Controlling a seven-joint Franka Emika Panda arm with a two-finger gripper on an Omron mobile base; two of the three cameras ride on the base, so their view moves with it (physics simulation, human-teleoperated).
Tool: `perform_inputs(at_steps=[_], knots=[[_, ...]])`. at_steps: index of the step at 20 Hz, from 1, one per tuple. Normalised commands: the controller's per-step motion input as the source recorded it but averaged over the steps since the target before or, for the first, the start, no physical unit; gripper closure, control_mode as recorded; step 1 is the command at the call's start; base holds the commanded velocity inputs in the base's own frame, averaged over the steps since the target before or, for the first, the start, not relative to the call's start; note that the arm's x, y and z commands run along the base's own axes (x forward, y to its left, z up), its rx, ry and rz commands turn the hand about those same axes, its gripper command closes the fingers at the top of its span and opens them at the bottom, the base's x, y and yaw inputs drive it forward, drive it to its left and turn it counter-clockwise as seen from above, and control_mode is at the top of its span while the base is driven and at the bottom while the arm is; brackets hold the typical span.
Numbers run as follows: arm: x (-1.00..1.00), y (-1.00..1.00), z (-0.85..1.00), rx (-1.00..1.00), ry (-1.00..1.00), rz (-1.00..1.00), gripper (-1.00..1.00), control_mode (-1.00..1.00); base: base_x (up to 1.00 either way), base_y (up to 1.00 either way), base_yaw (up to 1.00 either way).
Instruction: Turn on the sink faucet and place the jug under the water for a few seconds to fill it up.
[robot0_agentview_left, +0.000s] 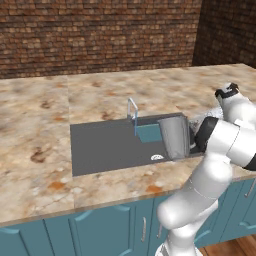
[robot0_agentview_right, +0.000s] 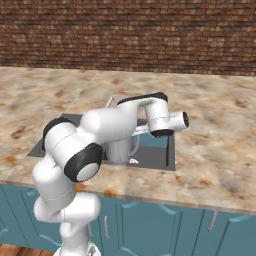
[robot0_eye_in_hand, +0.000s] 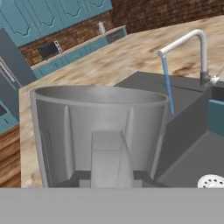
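Observation:
The translucent grey jug (robot0_agentview_left: 174, 137) stands upright over the right part of the dark sink (robot0_agentview_left: 107, 147), close to the white drain (robot0_agentview_left: 157, 157). In the hand view the jug (robot0_eye_in_hand: 100, 127) looms large, its looped handle (robot0_eye_in_hand: 107, 157) running down between my two dark fingertips. My gripper (robot0_eye_in_hand: 111, 177) is shut on that handle. The thin silver faucet (robot0_agentview_left: 132, 108) is on: a blue stream of water (robot0_agentview_left: 135, 127) falls from its spout (robot0_eye_in_hand: 162, 53) into the basin. The stream lands beside the jug, not inside it. In the right base view my arm covers much of the jug (robot0_agentview_right: 120, 150).
Marble counter (robot0_agentview_left: 45, 130) surrounds the sink on all sides, with a brick wall (robot0_agentview_left: 95, 35) behind it. Teal cabinet doors (robot0_agentview_left: 100, 230) run below the front edge. My own forearm (robot0_agentview_right: 115, 125) arches over the basin's near side.

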Motion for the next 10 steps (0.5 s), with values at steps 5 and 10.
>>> perform_inputs(at_steps=[5, 10], knots=[[0.32, -0.49, 0.08, -0.01, 0.05, 0.00, 1.00, -1.00, 0.00, 0.00, 0.00], [0.25, -0.36, 0.04, -0.05, -0.04, 0.00, 1.00, -1.00, 0.00, 0.00, 0.00]])
